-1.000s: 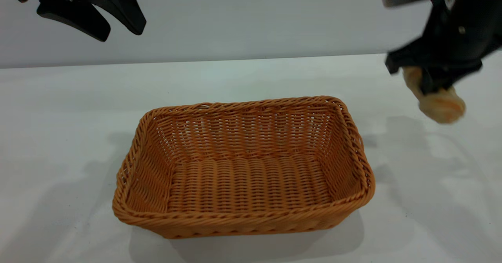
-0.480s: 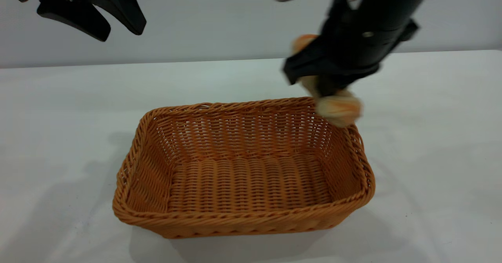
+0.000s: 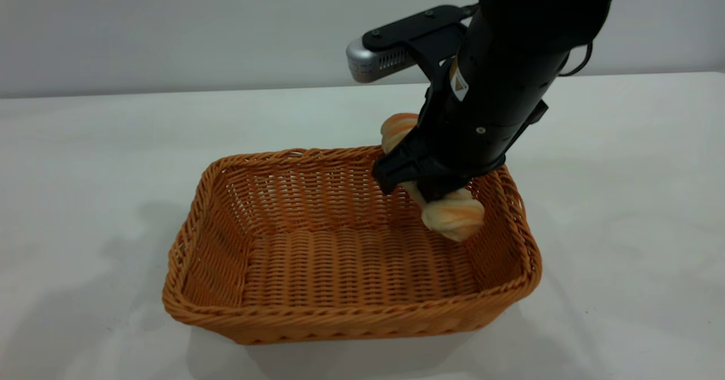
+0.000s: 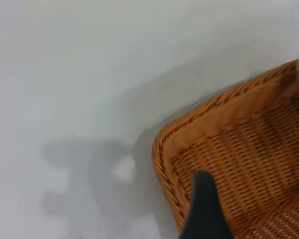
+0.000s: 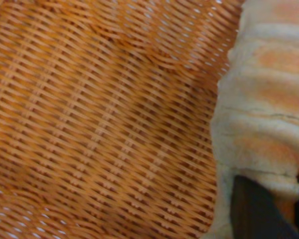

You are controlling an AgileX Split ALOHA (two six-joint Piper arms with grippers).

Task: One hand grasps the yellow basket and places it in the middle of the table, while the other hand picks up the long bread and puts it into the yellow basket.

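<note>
Right gripper (image 3: 439,190) clamps the bread (image 3: 453,217) mid-length, its long axis tilted, low end just above the basket (image 3: 351,317) floor. Left gripper's up high; it's open.

No legible text, brand, number or sign in any view. One small white sticker with an orange mark (image 3: 459,87) sits on the black housing of the right arm (image 3: 510,74) in the exterior view; its content is too small to read. No markings show on the other surfaces.
</note>
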